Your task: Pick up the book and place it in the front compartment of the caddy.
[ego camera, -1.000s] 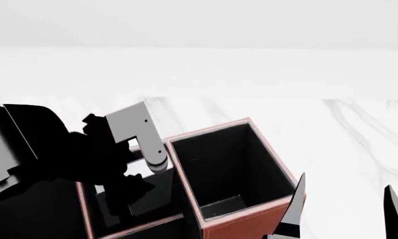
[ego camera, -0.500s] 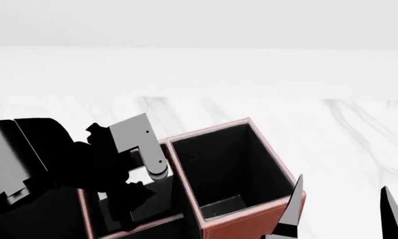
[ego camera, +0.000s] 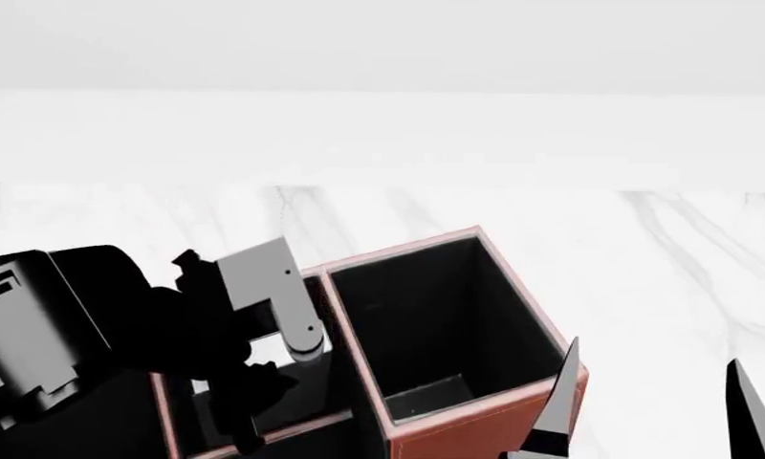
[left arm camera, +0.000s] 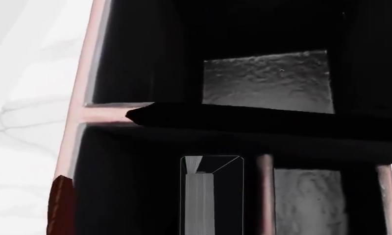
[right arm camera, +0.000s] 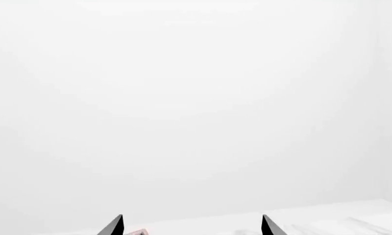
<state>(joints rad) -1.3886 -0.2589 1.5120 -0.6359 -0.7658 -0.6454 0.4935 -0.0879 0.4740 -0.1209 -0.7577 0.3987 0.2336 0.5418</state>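
While the left gripper (ego camera: 249, 402) hangs over the caddy (ego camera: 485, 430) on the bench (ego camera: 664, 258), its jaws' state cannot be told. The book (left arm camera: 212, 196) stands inside a low compartment. Withdrawing straight up should avoid catching dividers. The right gripper (ego camera: 650, 406) idles with jaws apart.

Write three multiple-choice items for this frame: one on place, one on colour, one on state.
1. The left arm is above: A) the caddy, left side B) bare table right of the caddy C) the far wall.
2. The caddy's lining is: A) white B) black C) green.
3. The right gripper is: A) shut on a mug B) shut on the book C) open, empty.
A: head view shows it covering the left compartments. B: the compartment walls are black. C: its fingers stand apart, nothing between.
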